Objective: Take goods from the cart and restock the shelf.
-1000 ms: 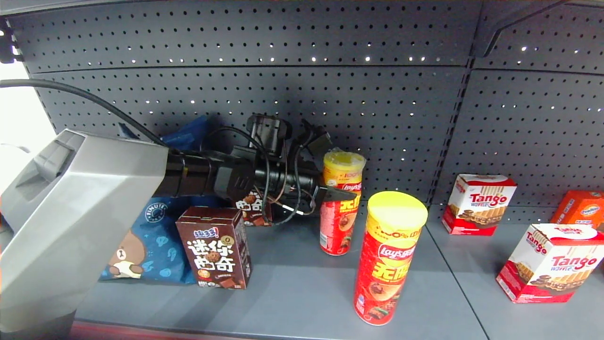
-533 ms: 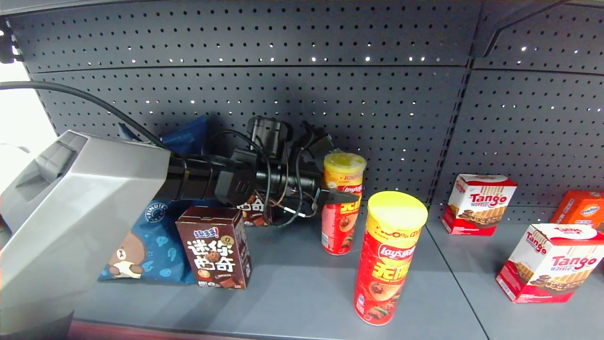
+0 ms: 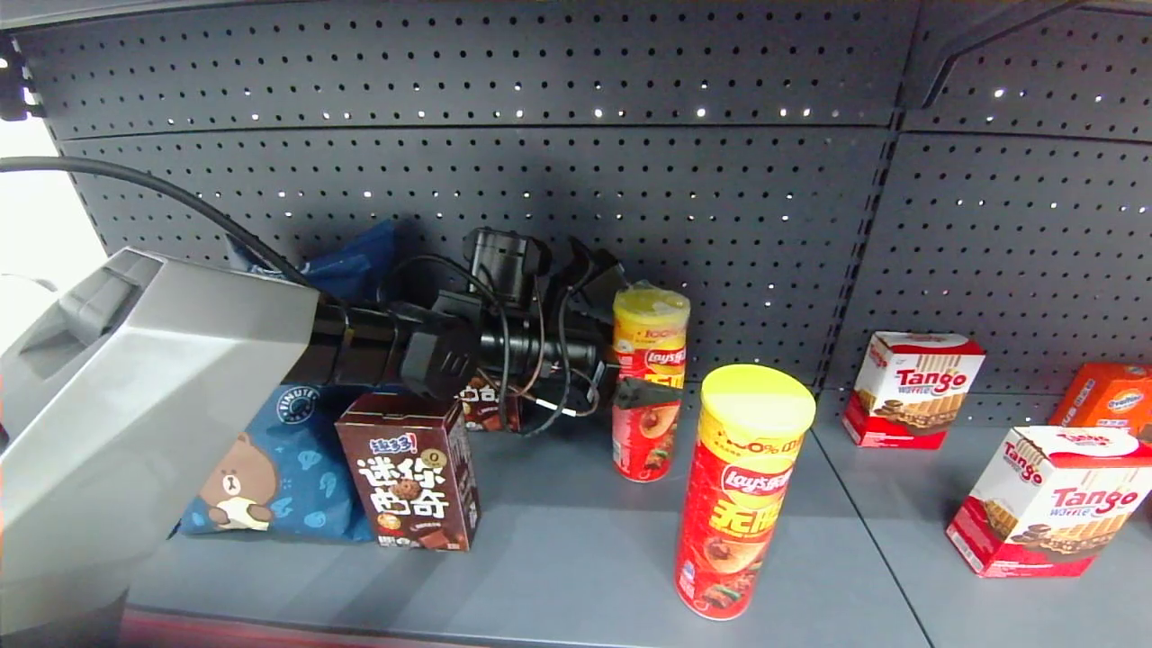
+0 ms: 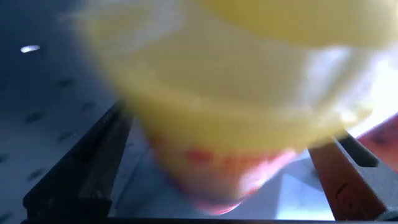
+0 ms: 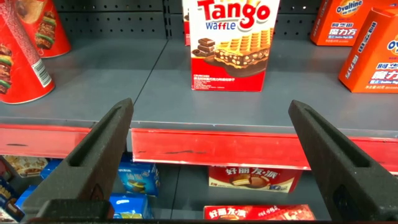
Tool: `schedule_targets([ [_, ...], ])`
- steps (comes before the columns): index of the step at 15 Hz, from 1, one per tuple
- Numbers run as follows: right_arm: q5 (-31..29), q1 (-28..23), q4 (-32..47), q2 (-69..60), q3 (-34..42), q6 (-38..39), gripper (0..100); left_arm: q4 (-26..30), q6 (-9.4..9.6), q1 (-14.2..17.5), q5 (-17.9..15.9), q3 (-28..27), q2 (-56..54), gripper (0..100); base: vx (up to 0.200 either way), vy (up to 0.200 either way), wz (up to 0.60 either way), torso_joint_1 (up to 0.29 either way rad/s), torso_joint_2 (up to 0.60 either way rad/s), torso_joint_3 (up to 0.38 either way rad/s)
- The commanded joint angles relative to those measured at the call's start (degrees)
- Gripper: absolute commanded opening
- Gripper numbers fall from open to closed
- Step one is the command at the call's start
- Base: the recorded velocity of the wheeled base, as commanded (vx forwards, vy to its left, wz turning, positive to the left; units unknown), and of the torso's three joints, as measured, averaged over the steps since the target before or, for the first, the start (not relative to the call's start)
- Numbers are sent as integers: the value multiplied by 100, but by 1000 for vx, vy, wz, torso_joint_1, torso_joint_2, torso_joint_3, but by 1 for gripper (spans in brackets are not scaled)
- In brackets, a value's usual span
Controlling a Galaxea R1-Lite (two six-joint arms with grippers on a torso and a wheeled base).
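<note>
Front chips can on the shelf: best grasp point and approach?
Mid-body of the front chips can, coming level from the front, jaws either side. It stands upright, round and tall, with bare shelf on both flanks.

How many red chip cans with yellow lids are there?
2. The front can stands near the shelf edge; the back can is behind it, in the left gripper. The arm might hide others.
</note>
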State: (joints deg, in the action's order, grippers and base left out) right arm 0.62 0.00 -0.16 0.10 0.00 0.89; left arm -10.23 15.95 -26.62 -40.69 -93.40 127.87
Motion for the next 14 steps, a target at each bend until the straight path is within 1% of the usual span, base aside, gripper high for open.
schedule_targets([
  [1, -1, 0, -2, 8, 0, -1, 100, -6, -4, 34, 123, 59, -157, 100, 0, 0, 0, 0, 0, 0],
  [2, -1, 0, -2, 8, 0, -1, 100, -6, -4, 61, 202, 209, -306, 100, 0, 0, 0, 0, 0, 0],
  [4, -1, 0, -2, 8, 0, -1, 100, -23, -4, 158, 211, 463, -544, 100, 0, 0, 0, 0, 0, 0],
  [6, 8, 0, -2, 8, 0, -1, 100, -23, 23, 201, 211, 560, -702, 100, 0, 0, 0, 0, 0, 0],
  [7, -1, 0, -2, 8, 0, -1, 100, -32, 49, 272, 202, 613, -834, 100, 0, 0, 0, 0, 0, 0],
  [9, -1, 0, -2, 8, 0, -1, 100, -111, 58, 289, 202, 780, -1053, 100, 0, 0, 0, 0, 0, 0],
  [11, -1, 0, -2, 8, 0, -1, 100, -252, 58, 368, 211, 1184, -1414, 100, 0, 0, 0, 0, 0, 0],
  [13, -1, 0, -2, 8, 0, -1, 100, -296, 58, 360, 220, 1782, -1967, 100, 0, 0, 0, 0, 0, 0],
  [14, -1, 0, -2, 8, 0, -1, 100, -375, 58, 342, 308, 2046, -2196, 100, 0, 0, 0, 0, 0, 0],
])
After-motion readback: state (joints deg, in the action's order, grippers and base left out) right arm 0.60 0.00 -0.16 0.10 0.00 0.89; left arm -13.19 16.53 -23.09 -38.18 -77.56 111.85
